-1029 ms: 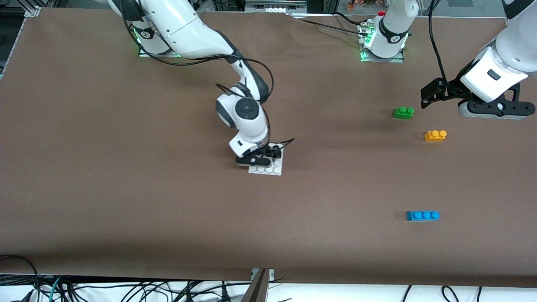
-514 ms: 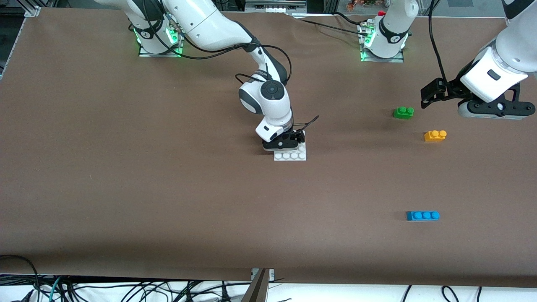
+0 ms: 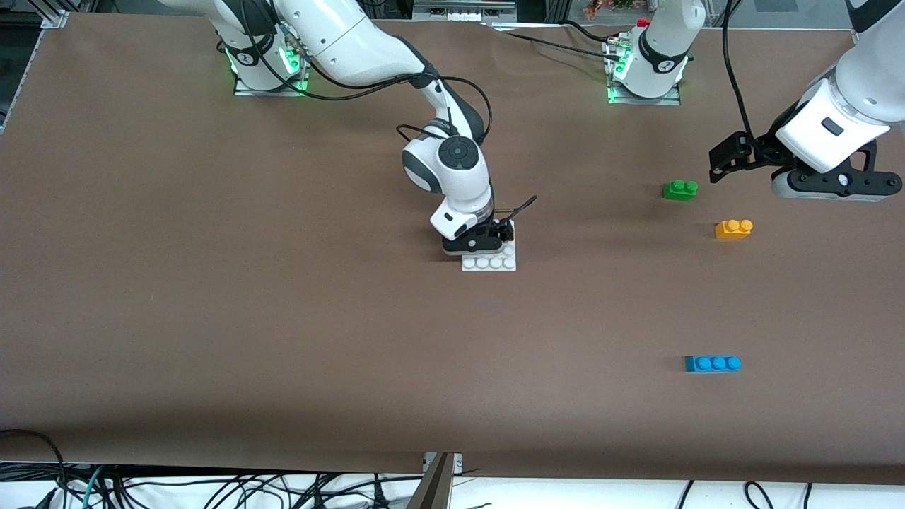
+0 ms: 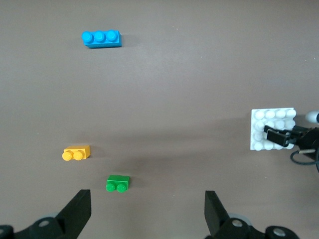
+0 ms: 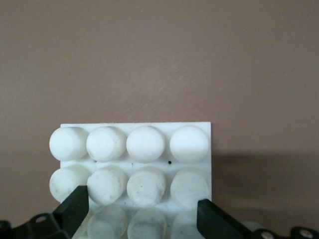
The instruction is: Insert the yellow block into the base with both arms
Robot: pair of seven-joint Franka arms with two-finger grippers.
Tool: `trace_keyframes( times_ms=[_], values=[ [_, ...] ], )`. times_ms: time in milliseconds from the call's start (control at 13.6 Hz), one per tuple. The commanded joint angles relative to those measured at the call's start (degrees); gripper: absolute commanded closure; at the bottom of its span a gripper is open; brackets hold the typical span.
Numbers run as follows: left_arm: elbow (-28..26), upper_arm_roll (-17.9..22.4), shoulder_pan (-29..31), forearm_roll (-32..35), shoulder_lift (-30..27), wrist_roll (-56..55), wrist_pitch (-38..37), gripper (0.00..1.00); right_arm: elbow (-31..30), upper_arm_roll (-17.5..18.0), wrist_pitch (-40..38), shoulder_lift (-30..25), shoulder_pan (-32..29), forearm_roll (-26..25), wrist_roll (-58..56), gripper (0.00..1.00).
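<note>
1. Yellow block [image 3: 733, 229] on table toward left arm's end, between green brick [image 3: 679, 189] and blue brick [image 3: 712, 363]; likely light, rigid, slick: pinch flat sides below studs.
2. Left gripper [image 4: 144, 214] spread wide, empty, above bricks.
3. Right gripper [image 5: 142, 211] open at base [image 3: 495, 262] edge, mid-table.

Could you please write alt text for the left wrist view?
The left claw hangs open over a brown table, above a green brick and the yellow block, with a blue brick lying apart. At the edge, the right claw hangs open over the white base.
</note>
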Motion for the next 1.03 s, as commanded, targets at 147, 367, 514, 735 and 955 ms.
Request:
trace_keyframes(
  times_ms=[147,367,514,735,955],
  values=[
    [1.9,-0.05,-0.09,1.29,0.65,-0.1,-1.54,0.0,1.54,-0.44,-0.92,-0.54,-2.03,0.25,-0.82,0.0],
    [1.9,0.03,0.0,1.29,0.65,-0.1,-1.54,0.0,3.38,-0.35,-4.59,-1.42,-2.21,0.69,-0.73,0.0],
    [1.9,0.03,0.0,1.29,0.65,-0.19,-1.54,0.0,6.53,-0.52,-13.1,-3.26,-2.56,0.25,-1.17,0.0],
    [1.81,0.03,0.0,1.29,0.65,-0.1,-1.54,0.0,7.87,-0.52,-19.72,-7.47,-7.2,0.16,-10.19,0.0],
    [1.54,1.08,0.35,1.38,1.87,0.25,-1.89,0.0,7.52,-3.32,-24.38,-11.35,-13.44,0.07,-21.35,0.0]
  ],
)
